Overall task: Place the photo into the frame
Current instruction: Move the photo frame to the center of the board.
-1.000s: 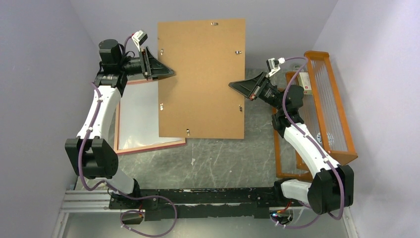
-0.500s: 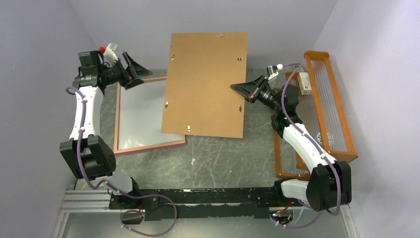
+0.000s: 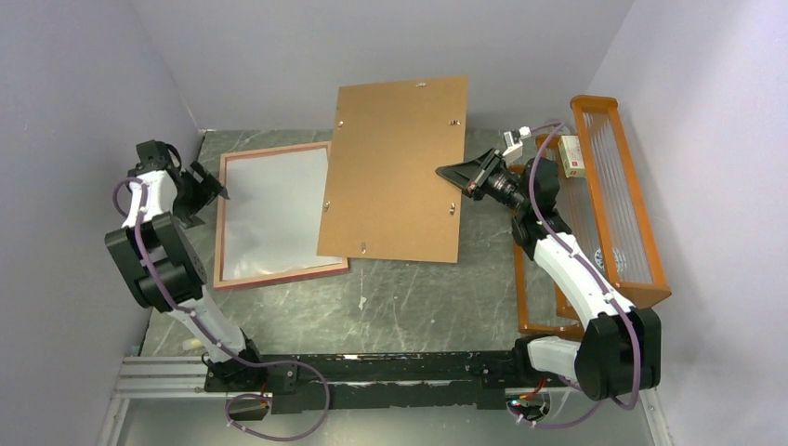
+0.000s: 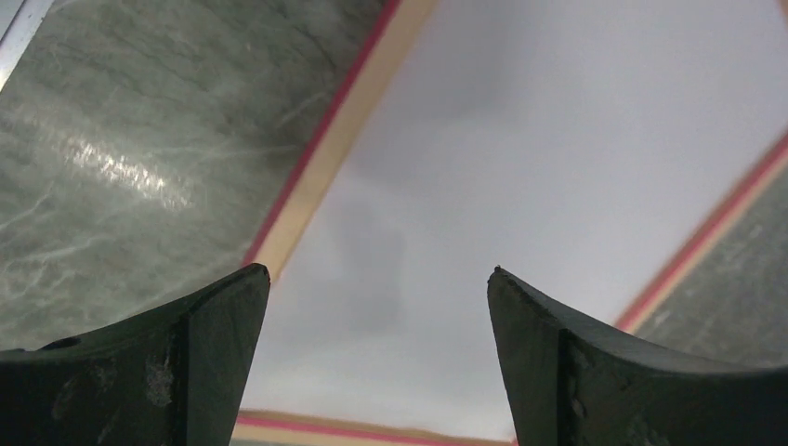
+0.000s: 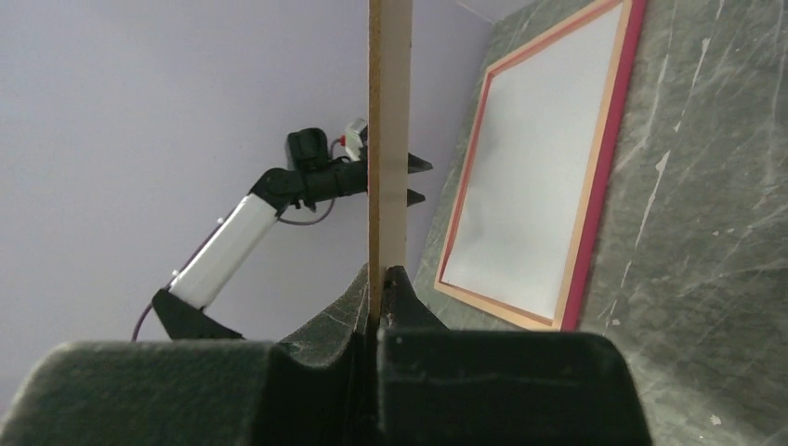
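Above the counter (image 3: 418,297), right gripper (image 3: 449,174) pinches the backing board (image 3: 395,167) raised clear of the frame (image 3: 221,223), exposing what seems the photo (image 3: 269,214); left gripper (image 3: 212,183) hovers wide open.

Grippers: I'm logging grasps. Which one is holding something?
The right gripper, shut on the brown backing board; the left gripper is open and empty.

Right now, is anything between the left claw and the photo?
Nothing visible. The left claw hangs open at the frame's left edge, the photo's white back bare before it. The backing board in the right claw hides only its right edge.
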You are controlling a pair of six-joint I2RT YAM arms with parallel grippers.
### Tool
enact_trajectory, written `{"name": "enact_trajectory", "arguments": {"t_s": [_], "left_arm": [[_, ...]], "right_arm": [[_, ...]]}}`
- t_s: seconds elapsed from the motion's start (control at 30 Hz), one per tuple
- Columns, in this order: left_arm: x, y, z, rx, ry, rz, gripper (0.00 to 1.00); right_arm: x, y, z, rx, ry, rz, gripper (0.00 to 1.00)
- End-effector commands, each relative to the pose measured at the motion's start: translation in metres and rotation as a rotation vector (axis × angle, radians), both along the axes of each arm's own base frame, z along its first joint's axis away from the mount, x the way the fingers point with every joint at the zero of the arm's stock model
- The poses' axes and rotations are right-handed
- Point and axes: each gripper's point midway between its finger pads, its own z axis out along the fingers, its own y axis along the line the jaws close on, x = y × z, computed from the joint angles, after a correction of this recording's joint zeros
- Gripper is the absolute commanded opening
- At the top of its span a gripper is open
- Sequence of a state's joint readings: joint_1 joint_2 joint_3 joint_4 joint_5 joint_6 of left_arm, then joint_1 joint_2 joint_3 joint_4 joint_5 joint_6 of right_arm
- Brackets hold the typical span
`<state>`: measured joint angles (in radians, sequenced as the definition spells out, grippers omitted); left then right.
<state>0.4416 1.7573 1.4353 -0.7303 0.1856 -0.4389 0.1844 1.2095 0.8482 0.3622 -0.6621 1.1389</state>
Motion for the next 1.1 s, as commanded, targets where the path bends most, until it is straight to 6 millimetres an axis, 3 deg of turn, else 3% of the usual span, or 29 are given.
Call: {"name": "enact_trajectory", "arguments": {"t_s": [0.0,0.2,0.3,0.6,0.8,1.07], "left_arm": [[0.024,0.019,-0.019,0.058,-0.027,-0.014,0.92],[0.052,0.025,-0.044,0.064,-0.082,-0.109,0.94],[0.061,0.017,-0.055,-0.009,-0.1,-0.157,0.93],[0.061,-0.049,-0.066,-0.367,-0.183,-0.303,0.8],[0.06,-0.079,-0.069,-0.411,-0.175,-0.37,0.76],[0.056,-0.134,-0.085,-0.435,-0.133,-0.472,0.68]], "right_arm": [[-0.01,-0.008,0.056,0.031,-0.205,-0.019,0.0],[-0.013,-0.012,0.051,0.009,-0.211,-0.032,0.0],[-0.013,-0.014,0.049,-0.001,-0.212,-0.042,0.0],[-0.01,-0.016,0.041,-0.016,-0.199,-0.051,0.0],[-0.001,-0.012,0.023,-0.027,-0.143,-0.027,0.0],[0.015,0.002,-0.013,-0.032,0.001,0.065,0.0]]}}
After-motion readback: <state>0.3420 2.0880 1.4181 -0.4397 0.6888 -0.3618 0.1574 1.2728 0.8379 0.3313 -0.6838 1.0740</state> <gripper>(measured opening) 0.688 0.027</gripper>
